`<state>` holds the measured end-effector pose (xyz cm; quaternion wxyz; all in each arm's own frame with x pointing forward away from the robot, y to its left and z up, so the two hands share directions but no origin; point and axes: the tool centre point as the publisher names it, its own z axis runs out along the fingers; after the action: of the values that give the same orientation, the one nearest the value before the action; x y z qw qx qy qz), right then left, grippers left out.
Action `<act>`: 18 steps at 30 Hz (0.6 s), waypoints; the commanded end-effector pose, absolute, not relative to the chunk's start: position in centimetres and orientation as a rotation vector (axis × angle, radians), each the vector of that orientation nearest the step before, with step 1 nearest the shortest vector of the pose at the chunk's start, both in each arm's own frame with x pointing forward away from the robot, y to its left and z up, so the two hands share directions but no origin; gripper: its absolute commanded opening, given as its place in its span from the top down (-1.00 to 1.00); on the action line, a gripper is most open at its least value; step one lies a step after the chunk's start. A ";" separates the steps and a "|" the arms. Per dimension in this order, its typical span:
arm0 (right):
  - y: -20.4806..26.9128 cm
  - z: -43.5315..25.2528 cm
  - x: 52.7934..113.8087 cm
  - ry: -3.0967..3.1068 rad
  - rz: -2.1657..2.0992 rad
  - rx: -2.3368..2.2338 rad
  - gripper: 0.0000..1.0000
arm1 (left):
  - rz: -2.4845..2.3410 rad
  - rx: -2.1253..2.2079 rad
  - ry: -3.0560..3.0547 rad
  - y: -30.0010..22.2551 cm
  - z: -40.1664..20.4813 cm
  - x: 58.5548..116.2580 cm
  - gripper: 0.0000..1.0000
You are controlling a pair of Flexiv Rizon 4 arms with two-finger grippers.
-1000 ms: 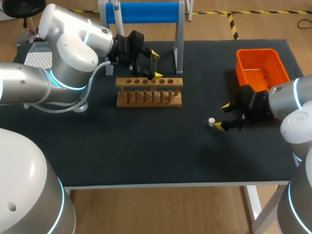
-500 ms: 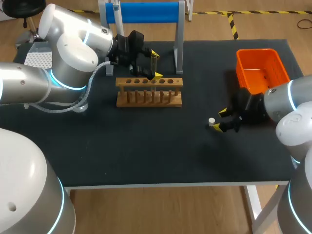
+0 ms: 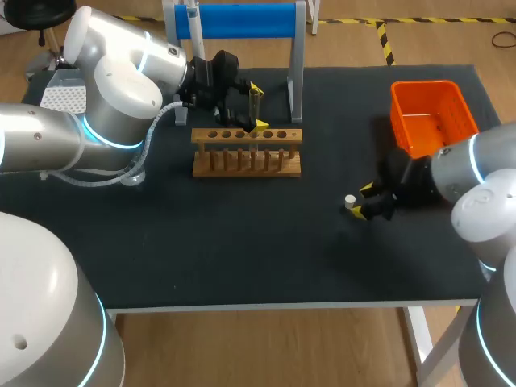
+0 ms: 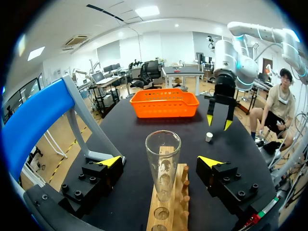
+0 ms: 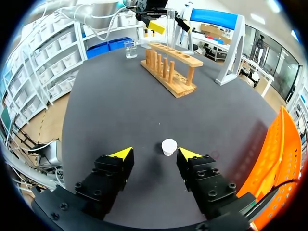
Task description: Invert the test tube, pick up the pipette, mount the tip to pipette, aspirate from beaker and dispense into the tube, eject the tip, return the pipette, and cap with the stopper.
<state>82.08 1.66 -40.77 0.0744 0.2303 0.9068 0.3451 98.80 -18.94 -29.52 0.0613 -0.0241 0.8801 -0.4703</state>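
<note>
On the dark counter (image 3: pixel 242 250), the left arm's fingers (image 3: pixel 256 87) stand either side of an upright glass tube (image 3: pixel 255 105) at the wooden rack's (image 3: pixel 247 153) far edge. The right arm's fingers (image 3: pixel 360 212) are spread just beside a small white stopper (image 3: pixel 350 201), near the orange basket (image 3: pixel 432 113).

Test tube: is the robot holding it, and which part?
No, nothing is held. The test tube stands in the wooden rack between the fingers of the open left end effector, touching neither.
</note>
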 end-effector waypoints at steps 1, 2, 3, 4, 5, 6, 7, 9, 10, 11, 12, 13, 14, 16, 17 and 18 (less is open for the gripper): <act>2.0 -41.2 82.4 2.726 1.024 0.696 -0.21 | -1.421 -0.071 2.666 -19.0 -29.5 98.9 -1.00; 2.0 -41.3 82.5 2.727 1.023 0.697 -0.22 | -1.421 -0.071 2.666 -19.0 -29.5 98.9 -1.00; 2.0 -41.4 82.5 2.728 1.021 0.698 -0.22 | -1.421 -0.071 2.666 -19.0 -29.5 98.9 -1.00; 2.0 -41.5 82.6 2.729 1.020 0.699 -0.21 | -1.421 -0.071 2.666 -19.0 -29.5 98.9 -1.00; 2.1 -41.5 82.6 2.729 1.019 0.700 -0.21 | -1.421 -0.071 2.666 -19.0 -29.5 98.9 -1.00; 2.1 -41.6 82.7 2.730 1.017 0.700 -0.21 | -1.421 -0.071 2.666 -19.0 -29.5 98.9 -1.00; 2.1 -41.7 82.7 2.731 1.016 0.701 -0.21 | -1.421 -0.071 2.666 -19.0 -29.5 98.9 -1.00; 2.2 -41.8 82.8 2.732 1.015 0.701 -0.21 | -1.421 -0.071 2.666 -19.0 -29.5 98.9 -1.00; 2.2 -41.8 82.9 2.733 1.015 0.701 -0.20 | -1.421 -0.071 2.666 -19.0 -29.5 98.9 -1.00; 2.3 -41.9 83.0 2.733 1.015 0.701 -0.19 | -1.421 -0.071 2.666 -19.0 -29.5 98.9 -1.00; 2.3 -42.0 83.0 2.734 1.014 0.700 -0.17 | -1.421 -0.071 2.666 -19.0 -29.5 98.9 -1.00; 2.4 -42.0 83.1 2.734 1.013 0.699 -0.17 | -1.421 -0.071 2.666 -19.0 -29.5 98.9 -1.00; 2.4 -42.1 83.2 2.735 1.010 0.698 -0.17 | -1.421 -0.071 2.666 -19.0 -29.5 98.9 -1.00; 2.5 -42.2 83.3 2.735 1.008 0.698 -0.17 | -1.421 -0.071 2.666 -19.0 -29.5 98.9 -1.00; 2.6 -42.2 83.4 2.735 1.007 0.699 -0.16 | -1.421 -0.071 2.666 -19.0 -29.5 98.9 -1.00; 2.6 -42.2 83.5 2.734 1.006 0.699 -0.15 | -1.421 -0.071 2.666 -19.0 -29.5 98.9 -1.00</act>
<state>83.24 2.20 -41.92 0.0719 0.2317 0.9092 0.3383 98.80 -18.94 -29.52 0.0613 -0.0240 0.8801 -0.4703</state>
